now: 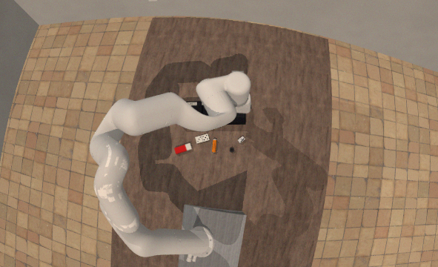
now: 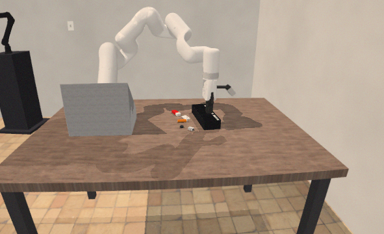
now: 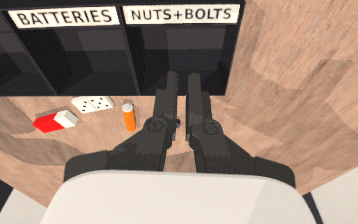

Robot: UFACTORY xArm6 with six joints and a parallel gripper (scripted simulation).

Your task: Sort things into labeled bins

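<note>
Beside the domino (image 1: 202,139) (image 2: 185,117) (image 3: 92,104), orange cylinder (image 1: 214,146) (image 2: 182,121) (image 3: 129,119) lengthwise toward the bins (image 1: 238,119) (image 2: 213,123) (image 3: 87,62), silver end foremost; fingers (image 2: 209,107) slightly open, empty.

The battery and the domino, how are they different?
The AA-style battery is orange with a silvery end, while the domino is white with black dots. The battery is a round, slim tube; the domino is a flat, wider block. The battery shows no dots, but the domino has dots on both halves. Both lie on the table, outside the bins.
</note>
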